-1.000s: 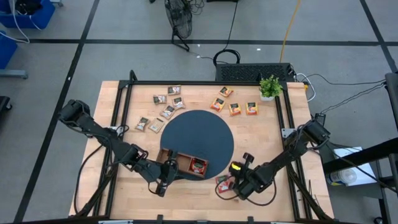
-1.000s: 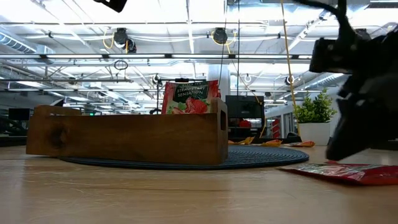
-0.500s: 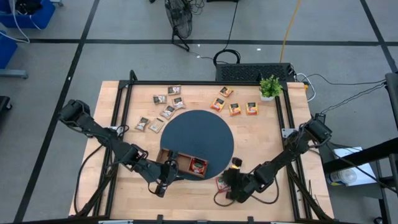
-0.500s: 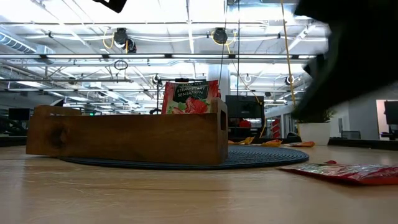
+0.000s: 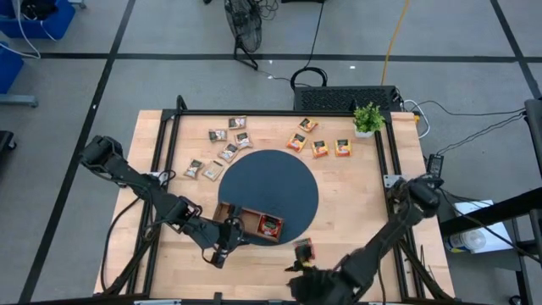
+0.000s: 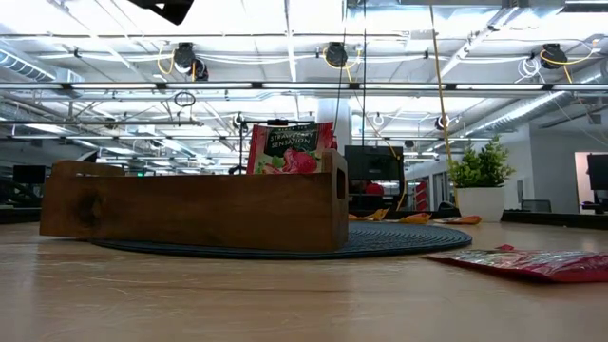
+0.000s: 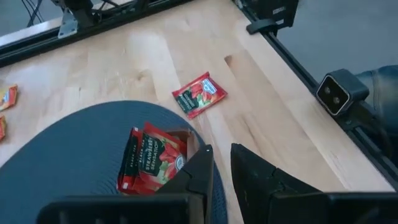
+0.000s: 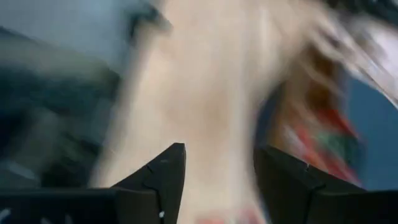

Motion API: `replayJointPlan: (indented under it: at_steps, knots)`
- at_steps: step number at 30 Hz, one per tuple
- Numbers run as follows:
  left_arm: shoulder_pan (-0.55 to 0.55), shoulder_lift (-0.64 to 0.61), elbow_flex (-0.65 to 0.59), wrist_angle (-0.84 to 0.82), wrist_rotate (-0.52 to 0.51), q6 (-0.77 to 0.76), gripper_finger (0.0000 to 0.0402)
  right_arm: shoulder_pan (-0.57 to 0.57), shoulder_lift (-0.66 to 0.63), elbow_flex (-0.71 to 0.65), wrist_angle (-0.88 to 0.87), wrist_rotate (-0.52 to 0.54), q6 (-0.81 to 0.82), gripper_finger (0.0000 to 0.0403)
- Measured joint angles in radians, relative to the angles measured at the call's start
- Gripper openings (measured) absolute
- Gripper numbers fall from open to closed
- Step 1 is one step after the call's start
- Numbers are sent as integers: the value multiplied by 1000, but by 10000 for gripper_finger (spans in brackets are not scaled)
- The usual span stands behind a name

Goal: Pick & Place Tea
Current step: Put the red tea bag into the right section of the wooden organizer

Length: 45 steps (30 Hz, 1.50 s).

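The red tea sachet (image 5: 303, 248) lies just beside the right claw (image 5: 306, 284), its fingers apart.

Lab: ceiling trusses (image 6: 285, 90), taped floor (image 5: 169, 51)

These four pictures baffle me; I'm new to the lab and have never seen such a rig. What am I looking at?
They show one moment from four cameras: one above the table, one at tabletop height, and one on each wrist of two dark robot arms.

On the round dark mat stands a wooden tray with red tea sachets upright in one end. Another red sachet lies flat on the wooden table beside the mat. Brown sachets and orange sachets lie at the far side, near a small potted plant.

The left gripper waits beside the tray, nearly closed and empty. The right gripper is open near the table's front edge, holding nothing.
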Motion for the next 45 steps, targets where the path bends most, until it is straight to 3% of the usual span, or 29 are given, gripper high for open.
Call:
replayJointPlan:
  at_steps: [3, 6, 10, 20, 35, 40, 45]
  knots:
    - [0, 0, 0, 0, 1, -22, 62, -46, 45, 73, -429, -47, 391, 163]
    - [0, 0, 0, 2, 1, -25, 62, -102, 66, 27, -548, -271, 671, 165]
    - [0, 0, 0, 2, 1, -25, 62, -140, 64, -82, -482, -475, 710, 180]
    - [0, 0, 0, 2, 1, -29, 62, -214, 63, -229, -127, -616, 792, 198]
    - [0, 0, 0, 2, 0, -32, 62, -225, 55, -428, 1, -633, 879, 186]
    - [0, 0, 0, 2, 0, -32, 62, -208, 53, -481, 26, -618, 894, 148]
    - [0, 0, 0, 2, 0, -32, 62, -191, 52, -491, 56, -591, 877, 80]
